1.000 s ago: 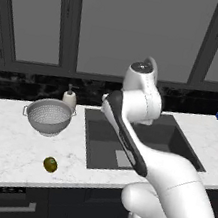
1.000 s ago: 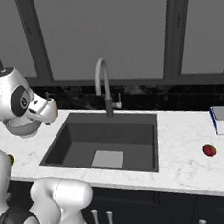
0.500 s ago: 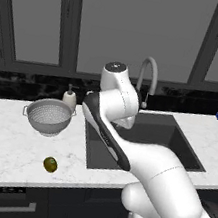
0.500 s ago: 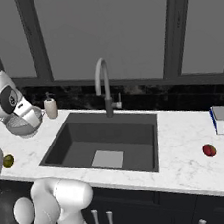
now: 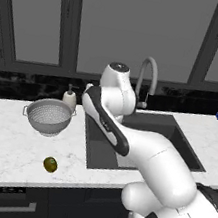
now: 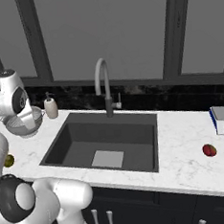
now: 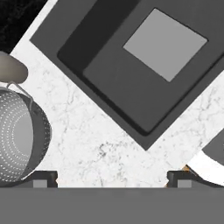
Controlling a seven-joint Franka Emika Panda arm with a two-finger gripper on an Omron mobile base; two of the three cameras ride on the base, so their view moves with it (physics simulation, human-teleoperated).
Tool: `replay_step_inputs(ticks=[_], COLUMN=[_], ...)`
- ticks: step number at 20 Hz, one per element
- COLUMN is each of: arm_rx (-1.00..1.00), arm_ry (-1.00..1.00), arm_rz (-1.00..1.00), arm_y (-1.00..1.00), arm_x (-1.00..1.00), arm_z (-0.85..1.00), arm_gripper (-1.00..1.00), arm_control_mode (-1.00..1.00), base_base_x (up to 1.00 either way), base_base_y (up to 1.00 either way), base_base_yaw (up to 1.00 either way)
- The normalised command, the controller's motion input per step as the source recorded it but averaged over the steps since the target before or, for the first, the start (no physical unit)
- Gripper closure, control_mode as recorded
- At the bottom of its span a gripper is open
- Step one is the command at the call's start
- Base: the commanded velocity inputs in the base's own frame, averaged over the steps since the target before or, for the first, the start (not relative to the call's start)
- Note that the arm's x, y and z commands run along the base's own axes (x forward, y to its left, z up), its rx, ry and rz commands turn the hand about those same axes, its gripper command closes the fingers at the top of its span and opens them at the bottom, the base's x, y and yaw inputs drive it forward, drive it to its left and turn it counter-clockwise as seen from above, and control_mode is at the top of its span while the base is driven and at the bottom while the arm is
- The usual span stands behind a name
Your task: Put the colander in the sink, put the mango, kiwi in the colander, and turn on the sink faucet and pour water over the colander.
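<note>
On the white marble counter (image 5: 2, 148) sit one silver perforated metal colander (image 5: 49, 116), one olive-brown oval kiwi (image 5: 50, 164) and one red mango (image 6: 209, 150); gripper (image 7: 111, 177) spread wide, empty.

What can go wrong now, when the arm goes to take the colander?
The soap bottle stands right behind the colander, so the fingers may knock it over. The open gripper is still off to one side of the colander and may catch only the thin rim and slip. The kiwi lies loose near the counter edge and may roll off if bumped.
</note>
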Motion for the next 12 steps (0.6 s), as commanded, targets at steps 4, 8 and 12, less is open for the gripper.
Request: replay_step_inputs(ticks=[4,8,12], arm_rx=[0.18,0.00,0.00], arm_ry=[0.17,0.31,0.27], arm_rz=[-0.10,0.01,0.10], arm_y=[0.61,0.66,0.48], arm_x=[0.71,0.71,0.48], arm_z=[-0.19,-0.27,-0.33], arm_gripper=[-1.00,-1.00,-1.00], arm_control_mode=[-1.00,-1.00,-1.00], base_base_x=[0.00,0.00,0.00], base_base_y=[0.00,0.00,0.00], base_base_yaw=[0.00,0.00,0.00])
